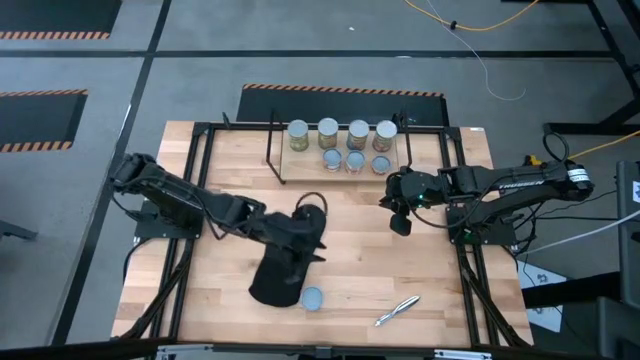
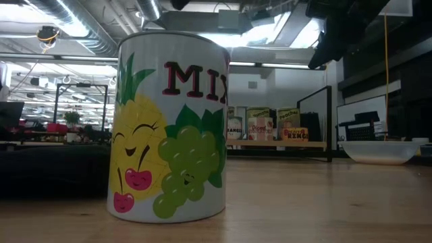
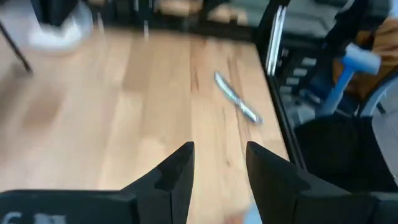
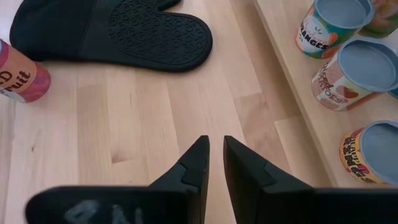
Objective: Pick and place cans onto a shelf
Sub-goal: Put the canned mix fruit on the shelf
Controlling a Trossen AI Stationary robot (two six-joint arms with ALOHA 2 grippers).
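Observation:
The shelf (image 1: 340,150) stands at the table's far middle. Several cans are on it: taller ones (image 1: 328,132) in the back row and shorter ones (image 1: 355,160) in the front. One more can (image 1: 312,298), with a fruit label (image 2: 169,128), stands upright on its base near the front edge. My left gripper (image 3: 219,163) moves part open well above that can, over a black oven mitt (image 1: 268,285), and touches nothing. My right gripper (image 4: 216,146) hangs in front of the shelf's right end above bare wood, with a narrow gap between its fingers and nothing in it.
A silvery pen-like item (image 1: 397,310) lies near the front edge, right of the lone can. The black table frame (image 1: 195,200) runs along both sides. Bare wood lies between the mitt and the shelf. In the low view a white bowl (image 2: 378,152) shows at the right.

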